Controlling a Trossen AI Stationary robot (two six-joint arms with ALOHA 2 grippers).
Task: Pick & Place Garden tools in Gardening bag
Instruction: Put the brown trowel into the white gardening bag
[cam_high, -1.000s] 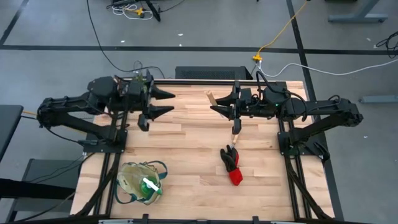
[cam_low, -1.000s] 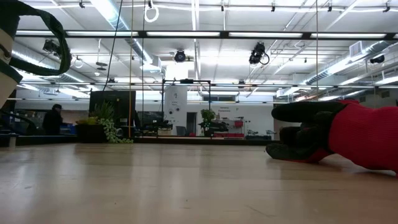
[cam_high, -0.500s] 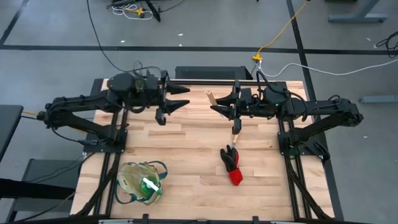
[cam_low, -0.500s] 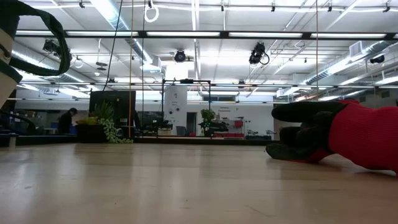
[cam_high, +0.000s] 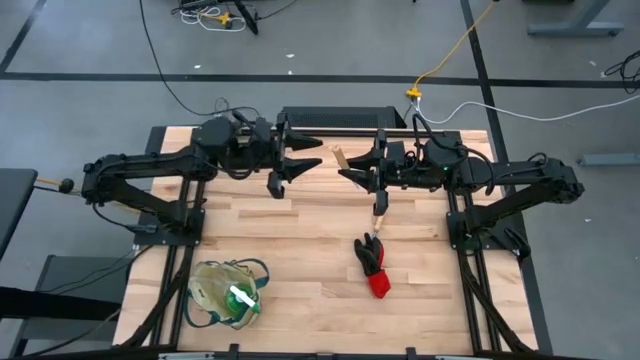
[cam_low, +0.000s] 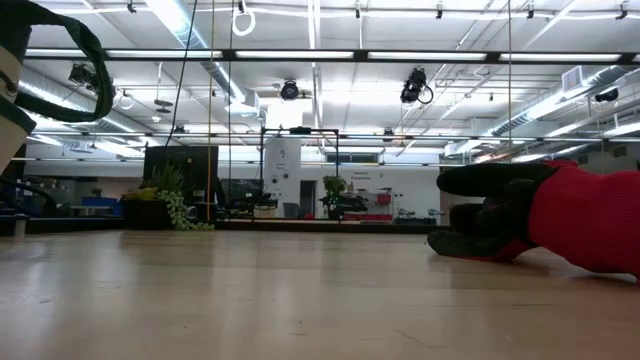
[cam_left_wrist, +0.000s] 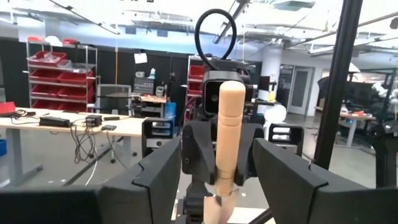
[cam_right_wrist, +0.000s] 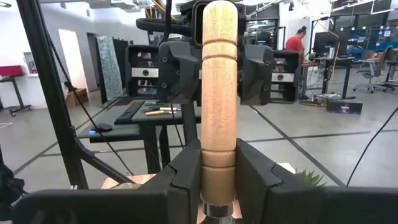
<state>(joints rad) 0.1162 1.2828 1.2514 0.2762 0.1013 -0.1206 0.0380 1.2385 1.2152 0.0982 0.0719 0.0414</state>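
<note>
My right gripper (cam_high: 348, 172) is high over the table's far middle, shut on an upright wooden tool handle (cam_right_wrist: 219, 74). My left gripper (cam_high: 318, 152) is open just left of the handle's top end (cam_high: 338, 154). In the left wrist view its fingers (cam_left_wrist: 155, 177) frame the handle (cam_left_wrist: 227, 137) without touching it. A second slim wooden-handled tool (cam_high: 379, 208) lies on the table below the right gripper. Its tip is next to the black-and-red glove bundle (cam_high: 374, 266). The gardening bag (cam_high: 205, 285) sits at the near left with a translucent green and white item (cam_high: 241, 300) inside. My right gripper pinches the lower part of the wooden handle (cam_right_wrist: 219, 163) between its two fingers, just above the ferrule. The fingers are level, come from the table's right side and lie across the handle. The tool is upright with its handle end up, lifted clear of the table.
Bare wood (cam_high: 300, 255) lies between the bag and the glove bundle. Dark frame rails (cam_high: 462, 235) run along the table's left and right sides. In the low view the glove bundle (cam_low: 545, 220) is at the right and the bag's loop handle (cam_low: 75, 45) at the far left.
My left gripper has moved toward the table's right edge along the far side. It has closed in on the handle held by my right gripper and has stayed open. The right gripper and the tool have kept still.
</note>
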